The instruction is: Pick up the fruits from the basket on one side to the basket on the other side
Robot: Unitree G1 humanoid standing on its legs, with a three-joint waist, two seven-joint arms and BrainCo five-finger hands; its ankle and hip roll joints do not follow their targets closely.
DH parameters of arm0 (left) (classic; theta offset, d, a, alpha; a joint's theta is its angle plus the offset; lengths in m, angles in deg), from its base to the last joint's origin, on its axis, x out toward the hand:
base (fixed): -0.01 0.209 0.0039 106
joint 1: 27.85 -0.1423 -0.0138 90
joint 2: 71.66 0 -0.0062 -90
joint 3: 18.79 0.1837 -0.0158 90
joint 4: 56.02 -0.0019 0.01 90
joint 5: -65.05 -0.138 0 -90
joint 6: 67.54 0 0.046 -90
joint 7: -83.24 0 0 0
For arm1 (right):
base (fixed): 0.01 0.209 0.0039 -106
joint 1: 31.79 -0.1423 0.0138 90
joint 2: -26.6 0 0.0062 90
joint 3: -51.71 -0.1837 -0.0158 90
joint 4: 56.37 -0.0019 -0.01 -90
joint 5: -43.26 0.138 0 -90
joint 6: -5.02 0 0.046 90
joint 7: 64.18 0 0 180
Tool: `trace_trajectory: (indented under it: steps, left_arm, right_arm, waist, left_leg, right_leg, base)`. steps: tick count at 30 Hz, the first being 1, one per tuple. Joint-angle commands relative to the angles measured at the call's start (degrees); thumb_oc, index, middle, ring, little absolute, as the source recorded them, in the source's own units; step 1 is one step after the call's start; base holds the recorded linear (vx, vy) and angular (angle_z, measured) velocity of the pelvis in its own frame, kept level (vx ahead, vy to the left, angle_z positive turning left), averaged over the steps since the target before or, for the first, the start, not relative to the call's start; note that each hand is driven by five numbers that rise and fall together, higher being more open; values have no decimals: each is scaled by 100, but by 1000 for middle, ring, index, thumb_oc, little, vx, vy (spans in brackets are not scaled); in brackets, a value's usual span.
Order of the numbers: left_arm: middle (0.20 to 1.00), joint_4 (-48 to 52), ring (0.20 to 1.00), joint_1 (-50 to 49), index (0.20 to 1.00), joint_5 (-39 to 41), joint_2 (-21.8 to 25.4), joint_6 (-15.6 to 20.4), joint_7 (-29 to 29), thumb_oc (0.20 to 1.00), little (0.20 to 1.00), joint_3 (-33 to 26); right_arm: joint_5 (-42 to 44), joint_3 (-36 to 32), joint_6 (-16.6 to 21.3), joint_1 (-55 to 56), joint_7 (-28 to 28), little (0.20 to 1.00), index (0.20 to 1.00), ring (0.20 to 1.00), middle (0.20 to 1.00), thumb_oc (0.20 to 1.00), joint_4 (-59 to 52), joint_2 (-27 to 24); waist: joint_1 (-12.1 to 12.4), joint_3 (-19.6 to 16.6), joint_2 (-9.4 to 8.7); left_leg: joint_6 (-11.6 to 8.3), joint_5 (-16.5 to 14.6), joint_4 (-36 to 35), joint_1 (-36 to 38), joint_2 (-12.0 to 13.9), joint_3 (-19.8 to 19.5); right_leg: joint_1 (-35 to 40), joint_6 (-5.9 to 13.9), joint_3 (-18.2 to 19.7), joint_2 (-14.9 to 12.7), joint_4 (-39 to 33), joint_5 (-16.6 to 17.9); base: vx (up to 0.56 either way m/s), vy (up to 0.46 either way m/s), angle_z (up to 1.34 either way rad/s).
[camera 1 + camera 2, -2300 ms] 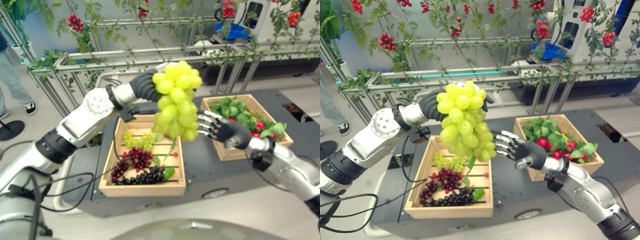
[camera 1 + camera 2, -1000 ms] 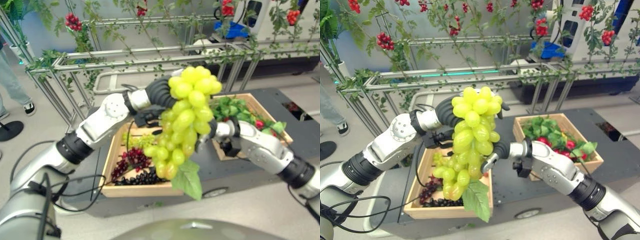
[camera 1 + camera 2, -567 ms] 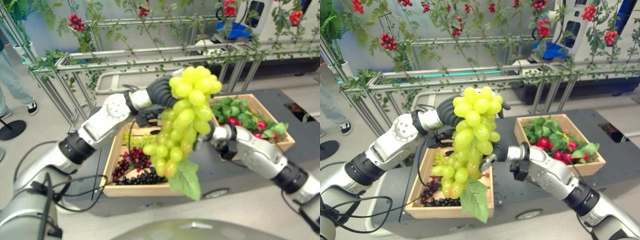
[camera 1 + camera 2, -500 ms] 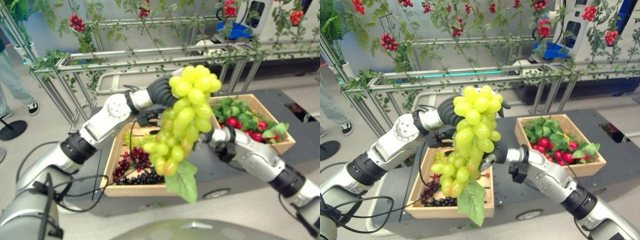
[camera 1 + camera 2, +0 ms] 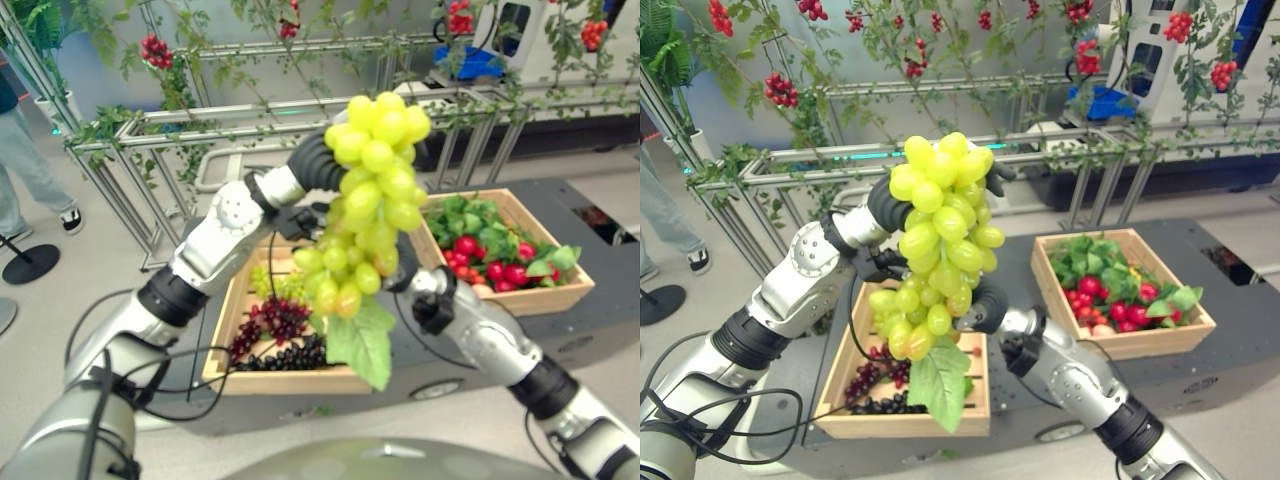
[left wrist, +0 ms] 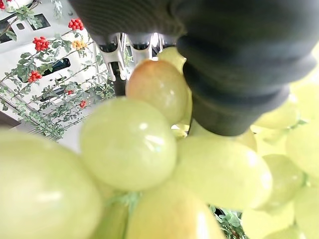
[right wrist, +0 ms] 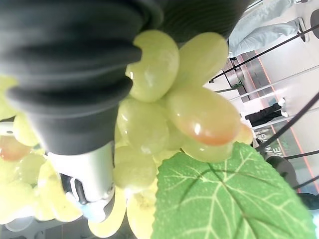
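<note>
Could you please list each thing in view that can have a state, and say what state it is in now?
Green grapes: held up in the air above the left crate, leaf hanging below.
Left hand: at the top of the bunch, fingers hidden behind it.
Right hand: against the lower part of the bunch, fingers hidden.
Left crate: holds green, red and black grapes.
Right crate: holds red fruit and leaves.

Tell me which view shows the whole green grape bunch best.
The right eye view: the green grape bunch hangs whole, leaf included, from the left hand. The left eye view is similar. Both wrist views show only a few close-up grapes.
</note>
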Motion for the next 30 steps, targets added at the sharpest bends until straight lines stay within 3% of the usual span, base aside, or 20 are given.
trace_trajectory:
  steps: [1, 5, 6, 7, 8, 9, 10, 30]
  left_arm:
    - [200, -403, 200, 263, 200, -72, -335, 193, 230, 200, 200, 90]
    - [200, -382, 200, 233, 200, -89, -300, 209, 232, 200, 200, 60]
    - [200, -383, 200, 223, 200, -102, -296, 215, 235, 200, 200, 46]
    - [200, -383, 200, 223, 200, -102, -297, 215, 235, 200, 200, 46]
    - [200, -383, 200, 223, 200, -102, -297, 215, 235, 200, 200, 46]
    - [200, -387, 200, 209, 200, -107, -283, 228, 227, 200, 200, 29]
    - [200, -391, 200, 204, 200, -114, -286, 234, 230, 200, 200, 21]
    - [200, -412, 200, 86, 200, -153, -273, 230, 195, 200, 200, -21]
  right_arm:
    - [605, -3, 535, -584, -182, 1000, 1000, 1000, 1000, 1000, -756, 898]
    - [601, -14, 531, -575, -205, 1000, 1000, 1000, 1000, 1000, -825, 809]
    - [601, -34, 544, -564, -202, 787, 787, 787, 787, 787, -835, 753]
    - [601, -34, 544, -563, -202, 702, 702, 702, 702, 702, -835, 752]
    - [601, -34, 544, -563, -202, 564, 564, 564, 564, 564, -835, 752]
    - [592, -55, 553, -553, -209, 285, 285, 285, 285, 285, -862, 711]
    - [596, -69, 551, -546, -209, 200, 200, 200, 200, 200, -860, 701]
    - [600, -21, 499, -473, -232, 200, 200, 200, 200, 200, -829, 578]
  waist:
    - [-20, 27, -217]
    - [-20, 17, -224]
    - [-23, 21, -229]
    - [-23, 21, -229]
    - [-23, 21, -229]
    - [-20, 20, -235]
    - [-21, 19, -237]
    - [-24, 35, -253]
  left_leg:
    - [307, -109, 3, -158, -277, 58]
    - [307, -117, 5, -153, -272, 62]
    - [306, -116, 5, -152, -271, 63]
    - [306, -116, 5, -152, -271, 63]
    - [306, -116, 5, -152, -271, 63]
    - [308, -119, 4, -154, -272, 63]
    - [309, -121, 6, -155, -271, 64]
    - [310, -143, 12, -141, -258, 72]
  right_leg:
    - [297, 310, -47, 32, 393, -715]
    - [291, 310, -44, 29, 395, -716]
    - [293, 312, -42, 26, 396, -712]
    - [293, 312, -42, 26, 396, -712]
    - [293, 312, -42, 26, 396, -712]
    - [292, 313, -40, 27, 398, -712]
    - [290, 313, -39, 28, 402, -712]
    - [288, 307, -24, 41, 410, -747]
  base:
    - [0, 0, 0]
    - [0, 0, 0]
    - [0, 0, 0]
    - [0, 0, 0]
    - [0, 0, 0]
    - [0, 0, 0]
    - [0, 0, 0]
    - [0, 0, 0]
